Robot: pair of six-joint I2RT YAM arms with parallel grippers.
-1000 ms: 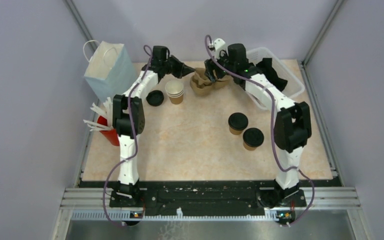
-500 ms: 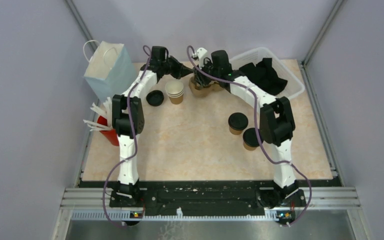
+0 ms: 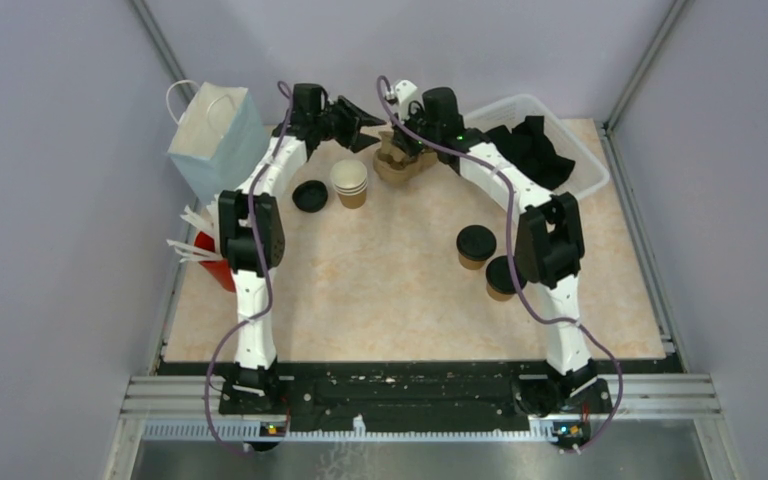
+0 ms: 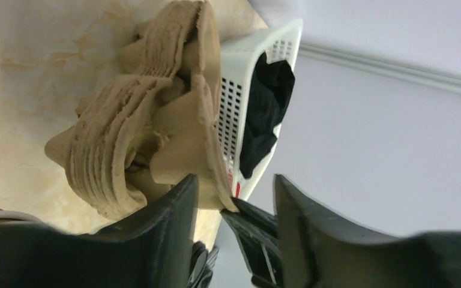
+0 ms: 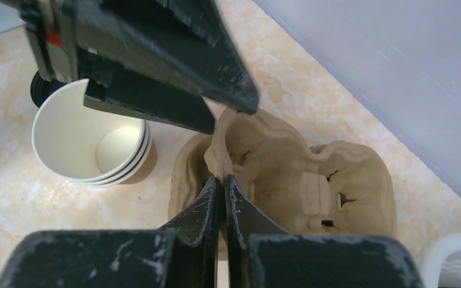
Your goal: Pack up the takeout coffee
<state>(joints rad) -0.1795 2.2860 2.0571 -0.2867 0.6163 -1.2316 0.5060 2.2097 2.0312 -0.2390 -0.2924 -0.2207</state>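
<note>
**Right gripper pinching carrier, left spread beside it, lidded cups well away**

Right gripper (image 5: pixel 221 180): fingers (image 5: pixel 207 204) pressed almost together on a raised wall of the top carrier in the cup-carrier stack (image 5: pixel 288 174). Only the thin cardboard is between them.

Left gripper (image 4: pixel 234 180): fingers spread. The upper edge of the carrier stack is in the gap, with the right gripper's tips just behind it. Can't tell whether either left finger touches the cardboard. In the top view it sits at 10 o'clock from the right gripper, close by.

Takeout coffee, top view: first lidded cup (image 3: pixel 476 246) is at 5 o'clock from the right gripper, well apart, upright on the table (image 3: pixel 380 300) with its black lid on. Second lidded cup (image 3: pixel 498 272) is just beside it, farther along the same 5 o'clock line, partly hidden by the right arm's elbow. Neither is in a carrier.

Other items:
- The empty cup stack (image 3: pixel 350 182) is near the carriers at 8 o'clock.
- A loose black lid (image 3: pixel 310 196) is at 9 o'clock from that stack.
- The white basket (image 3: pixel 582 168), holding black items, is at 3 o'clock from the carriers.
- The paper bag (image 3: pixel 215 140) is at the far left.
- The red cup (image 3: pixel 218 270) of white sticks is at 6 o'clock from the bag.
</note>
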